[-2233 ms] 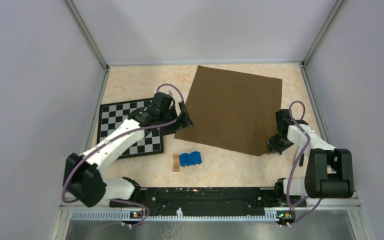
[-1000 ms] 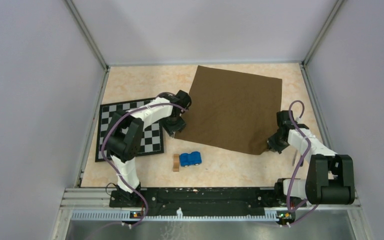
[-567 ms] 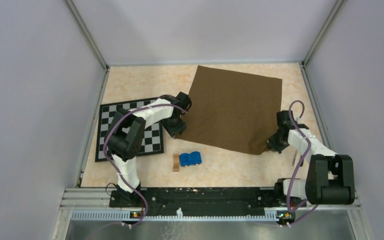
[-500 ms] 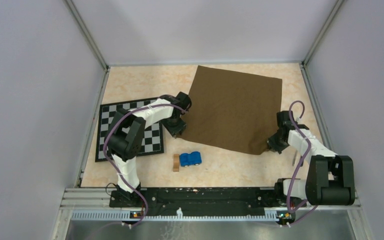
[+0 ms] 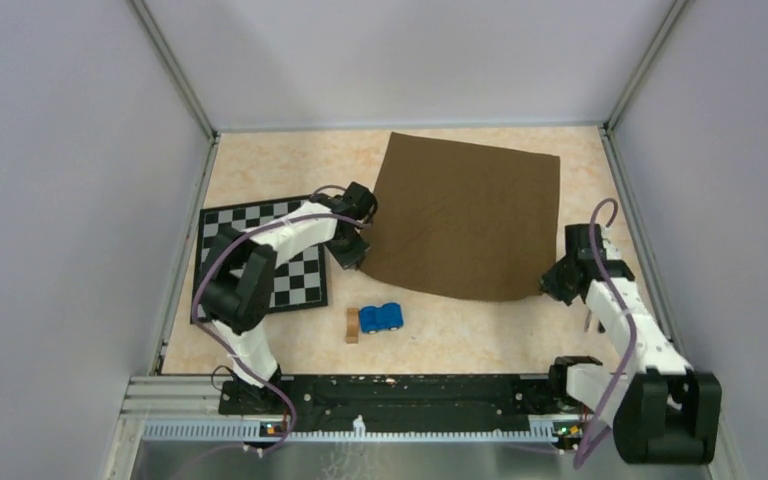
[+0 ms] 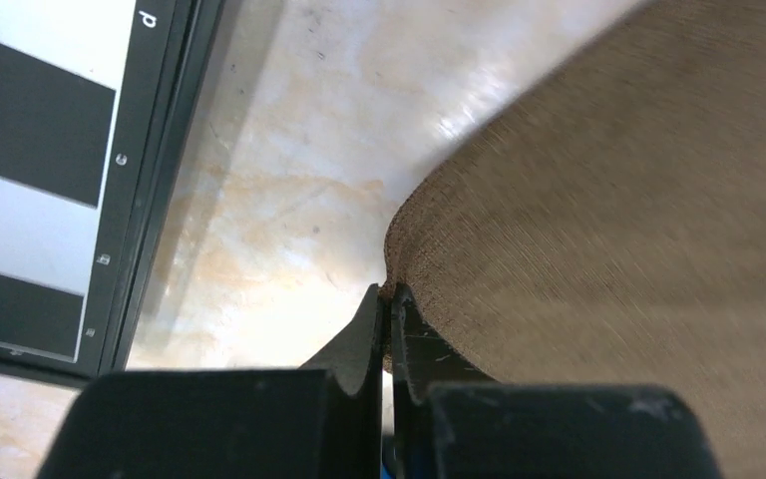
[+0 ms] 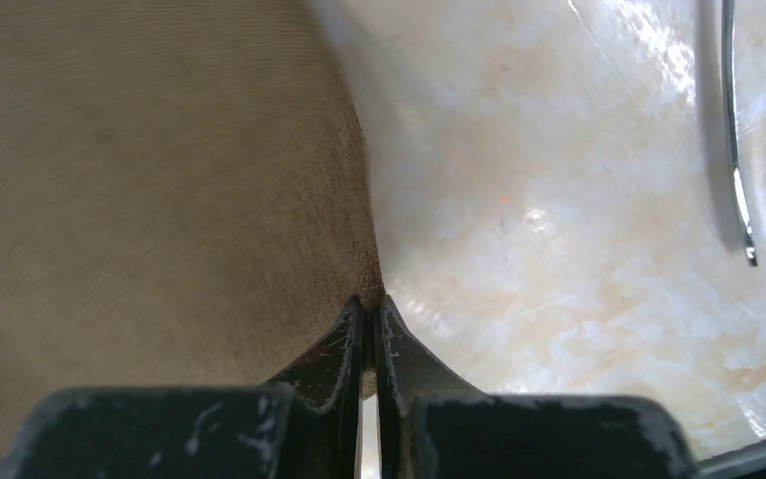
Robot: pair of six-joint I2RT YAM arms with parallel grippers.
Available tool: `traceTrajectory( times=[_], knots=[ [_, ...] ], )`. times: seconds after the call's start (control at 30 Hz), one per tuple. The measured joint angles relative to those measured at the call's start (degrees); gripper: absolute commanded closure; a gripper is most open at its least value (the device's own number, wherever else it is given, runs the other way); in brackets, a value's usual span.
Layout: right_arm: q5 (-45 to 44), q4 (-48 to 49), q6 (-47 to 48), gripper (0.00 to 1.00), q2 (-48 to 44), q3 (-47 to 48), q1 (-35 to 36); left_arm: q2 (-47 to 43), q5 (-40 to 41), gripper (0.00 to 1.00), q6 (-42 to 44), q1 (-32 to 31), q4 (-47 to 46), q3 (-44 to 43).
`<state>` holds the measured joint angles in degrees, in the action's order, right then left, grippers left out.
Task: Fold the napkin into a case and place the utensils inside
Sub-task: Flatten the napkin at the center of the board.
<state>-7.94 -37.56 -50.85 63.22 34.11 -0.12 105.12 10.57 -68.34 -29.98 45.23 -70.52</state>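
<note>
The napkin, a dark brown square cloth, lies spread open as one sheet on the marbled table; no case is in view. My left gripper is shut on the napkin's near-left corner, and the left wrist view shows that corner of the napkin pinched between the tips of the gripper. My right gripper is shut on the near-right corner, where the cloth runs into the closed tips. A thin metal utensil lies on the table to the right of that corner.
A black-and-white chessboard mat lies left of the napkin, its edge close to my left gripper. A blue toy car and a small wooden block sit in front of the napkin. Grey walls enclose the table.
My left gripper has closed on the near-left corner. My right arm has risen a little, lifting the near-right corner with it.
</note>
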Motion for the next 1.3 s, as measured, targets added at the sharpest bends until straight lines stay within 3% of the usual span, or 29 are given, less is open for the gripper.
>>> traceTrajectory(
  times=[0.13,0.4,0.5,0.57,0.7,0.9,1.1,1.3],
  knots=[
    [3.6,-4.5,6.5,1.0,-12.5,6.2,0.0,-9.1,-2.0,1.0,4.5,0.1,-1.3,0.8],
    [12.9,-3.5,14.8,1.0,-36.8,26.6,0.0,-46.3,-11.8,1.0,19.3,0.3,-16.1,2.5],
    [13.6,-1.0,14.9,1.0,-40.5,31.0,0.0,-55.5,-12.3,1.0,23.6,0.3,-23.3,1.8],
    [12.3,0.3,14.9,1.0,-39.7,32.9,0.0,-57.0,-10.6,1.0,26.3,0.3,-27.7,-0.4],
    [5.4,3.0,14.7,1.0,-30.3,35.9,0.0,-49.7,-6.8,1.0,31.0,0.3,-33.9,-7.8],
    [-2.1,11.4,15.0,1.0,-10.7,36.4,0.0,-24.8,-5.0,1.0,34.6,2.0,-41.3,-22.5],
    [-4.8,19.5,16.7,1.0,8.9,36.2,-2.2,2.5,-13.0,1.0,33.5,8.0,-45.0,-35.4],
    [1.6,29.4,17.4,1.0,22.3,35.6,-7.4,20.4,-21.9,1.0,31.9,11.9,-48.7,-40.4]
  ],
)
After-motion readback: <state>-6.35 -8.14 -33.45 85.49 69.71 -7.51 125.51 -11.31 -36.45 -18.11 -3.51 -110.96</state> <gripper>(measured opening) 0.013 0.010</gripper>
